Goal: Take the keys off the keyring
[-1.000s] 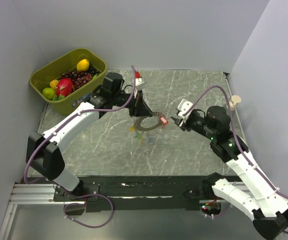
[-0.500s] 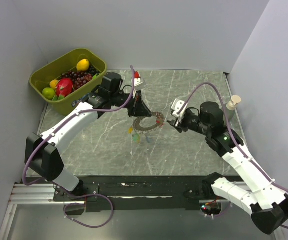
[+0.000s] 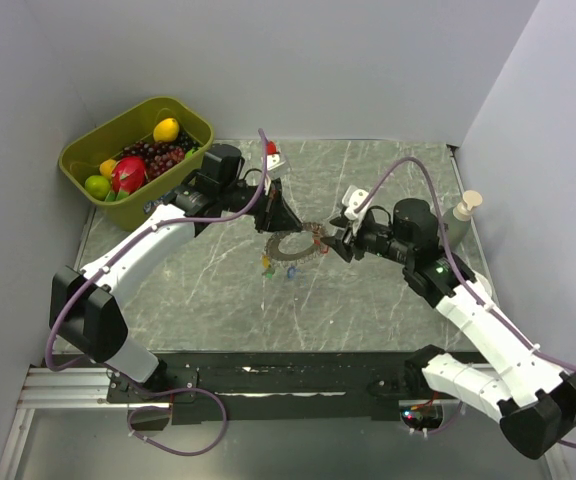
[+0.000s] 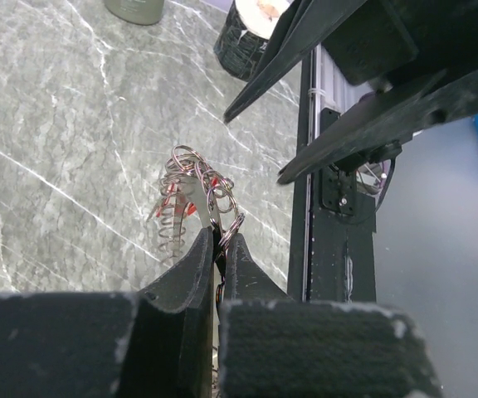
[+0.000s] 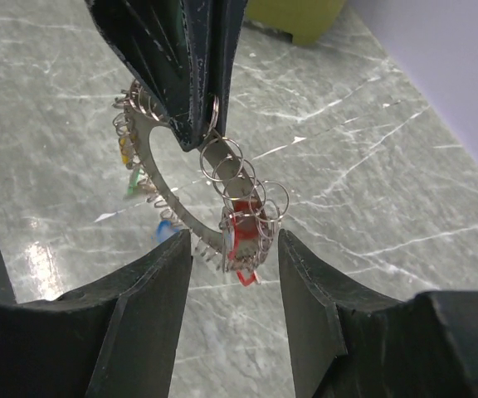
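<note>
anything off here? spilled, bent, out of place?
Nothing stands out. The left claw is shut on the keyring and holds it tilted. The open right claw reaches toward the red key without touching it. The fruit sits inside the green bin.

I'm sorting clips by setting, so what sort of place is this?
Probably a robotics lab test cell: a grey marble-patterned tabletop boxed in by plain grey walls, a white-and-black left arm and right arm bolted at its near edge, and an olive-green plastic bin of colourful fruit.
</note>
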Controlling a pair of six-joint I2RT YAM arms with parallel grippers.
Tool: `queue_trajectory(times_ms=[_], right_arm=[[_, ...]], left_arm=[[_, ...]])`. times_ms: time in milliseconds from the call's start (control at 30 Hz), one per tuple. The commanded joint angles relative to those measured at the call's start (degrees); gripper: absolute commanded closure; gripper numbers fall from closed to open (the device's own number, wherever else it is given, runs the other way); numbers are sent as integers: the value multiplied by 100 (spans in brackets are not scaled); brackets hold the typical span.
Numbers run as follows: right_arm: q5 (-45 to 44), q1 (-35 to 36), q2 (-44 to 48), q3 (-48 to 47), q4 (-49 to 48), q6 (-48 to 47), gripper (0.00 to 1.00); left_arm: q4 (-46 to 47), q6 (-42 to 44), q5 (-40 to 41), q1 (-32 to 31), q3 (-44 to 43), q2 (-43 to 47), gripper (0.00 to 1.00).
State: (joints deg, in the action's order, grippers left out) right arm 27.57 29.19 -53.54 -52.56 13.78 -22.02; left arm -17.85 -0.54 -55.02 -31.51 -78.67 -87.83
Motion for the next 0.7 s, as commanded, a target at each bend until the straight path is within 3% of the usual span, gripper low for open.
queue_trajectory(times_ms=[0,400,600,667], right_arm=[[-94,113,-157,149,-464,312,47],[-656,306,-359,316,-947,541,47],[-1087,359,-421,298,-1105,533,57],[-1087,359,-421,342,-1167,523,64]], left_arm=[[387,-175,-8,31,-227,152,99],[492,-245,9,39,-166,126,99],[519,-263,0,39,-131,152,99],[536,-263,-8,39,-104,152,99]])
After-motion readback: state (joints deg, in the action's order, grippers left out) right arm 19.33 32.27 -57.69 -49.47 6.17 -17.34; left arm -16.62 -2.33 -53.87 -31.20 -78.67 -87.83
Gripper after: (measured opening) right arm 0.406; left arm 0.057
